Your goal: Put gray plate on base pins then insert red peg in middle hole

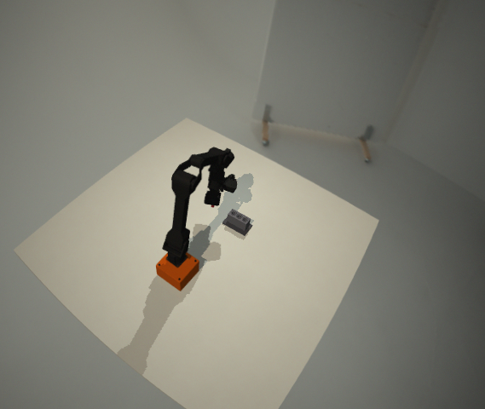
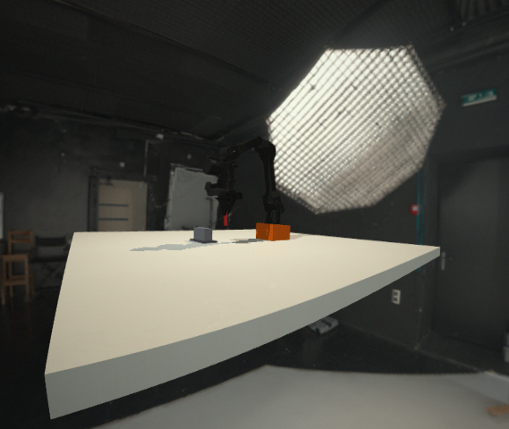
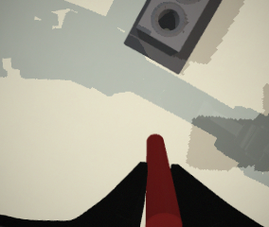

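Note:
My gripper [image 1: 212, 204] [image 2: 226, 213] [image 3: 158, 169] is shut on the red peg [image 2: 225, 219] [image 3: 158, 189]. The peg hangs tip down in the air, well above the table and to one side of the base. The gray plate [image 1: 236, 215] [image 3: 174, 42] appears to lie flat on top of the base [image 1: 233, 227] [image 3: 160, 59]. Three round holes in a row show in its top in the top view. The wrist view shows only the near end, with one hole in full. The two pins cannot be made out.
The orange block [image 1: 177, 270] [image 2: 273, 231] carries the arm and stands near the base. The pale table [image 1: 273, 281] [image 2: 245, 272] has open edges all round. Shadows of the arm fall across it, around the base.

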Available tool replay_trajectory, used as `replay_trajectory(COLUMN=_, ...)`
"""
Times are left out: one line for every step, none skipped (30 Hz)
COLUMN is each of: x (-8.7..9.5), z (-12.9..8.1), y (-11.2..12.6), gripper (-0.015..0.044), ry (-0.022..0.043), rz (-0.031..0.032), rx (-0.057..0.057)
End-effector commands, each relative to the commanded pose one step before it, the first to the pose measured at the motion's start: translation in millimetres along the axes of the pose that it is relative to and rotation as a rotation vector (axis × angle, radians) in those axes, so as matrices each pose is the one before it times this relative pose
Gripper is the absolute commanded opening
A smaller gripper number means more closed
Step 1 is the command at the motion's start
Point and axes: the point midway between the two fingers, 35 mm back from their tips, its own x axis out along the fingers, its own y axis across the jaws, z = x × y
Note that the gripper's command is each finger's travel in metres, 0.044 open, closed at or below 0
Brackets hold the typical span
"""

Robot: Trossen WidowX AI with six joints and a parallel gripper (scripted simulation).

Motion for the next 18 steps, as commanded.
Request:
replay_trajectory(x=0.44, z=11.36, y=0.66, gripper=0.0, ry=-0.00164, rz=-0.00319, rx=-0.0042)
replay_trajectory(x=0.14, z=2.44, y=-0.3, gripper=0.0, ry=0.00109, rz=-0.00017, rx=-0.0014)
replay_trajectory(x=0.08, z=2.19, y=-0.22, gripper=0.0, ry=0.00068, rz=-0.00009, rx=-0.001)
replay_trajectory(x=0.02, z=2.61, y=-0.15, gripper=0.0, ry=0.00018, rz=0.0, rx=-0.0005)
replay_trajectory(x=0.02, z=2.83, y=-0.19, gripper=0.0, ry=0.00019, rz=0.0, rx=-0.0005)
replay_trajectory(x=0.03, z=2.84, y=-0.22, gripper=0.0, ry=0.0002, rz=0.0, rx=-0.0005)
replay_trajectory(x=0.03, z=2.84, y=-0.25, gripper=0.0, ry=0.0002, rz=0.00001, rx=-0.0005)
replay_trajectory(x=0.03, z=2.85, y=-0.28, gripper=0.0, ry=0.0002, rz=0.00001, rx=-0.0005)
replay_trajectory(x=0.04, z=2.85, y=-0.31, gripper=0.0, ry=0.0002, rz=0.00001, rx=-0.0005)
replay_trajectory(x=0.04, z=2.86, y=-0.34, gripper=0.0, ry=0.00021, rz=0.00001, rx=-0.0005)
replay_trajectory(x=-0.05, z=3.1, y=-0.22, gripper=0.0, ry=-0.00054, rz=0.00008, rx=0.0002)
replay_trajectory(x=-0.05, z=3.12, y=-0.26, gripper=0.0, ry=-0.00054, rz=0.00007, rx=0.0002)
replay_trajectory(x=-0.04, z=3.12, y=-0.29, gripper=0.0, ry=-0.00053, rz=0.00006, rx=0.0002)
replay_trajectory(x=-0.03, z=3.13, y=-0.32, gripper=0.0, ry=-0.00053, rz=0.00005, rx=0.0002)
replay_trajectory(x=-0.03, z=3.13, y=-0.35, gripper=0.0, ry=-0.00053, rz=0.00004, rx=0.0002)
replay_trajectory(x=-0.02, z=3.14, y=-0.38, gripper=0.0, ry=-0.00053, rz=0.00003, rx=0.0002)
replay_trajectory(x=-0.02, z=3.14, y=-0.42, gripper=0.0, ry=-0.00053, rz=0.00002, rx=0.0002)
replay_trajectory(x=-0.01, z=3.14, y=-0.45, gripper=0.0, ry=-0.00053, rz=0.00001, rx=0.0002)
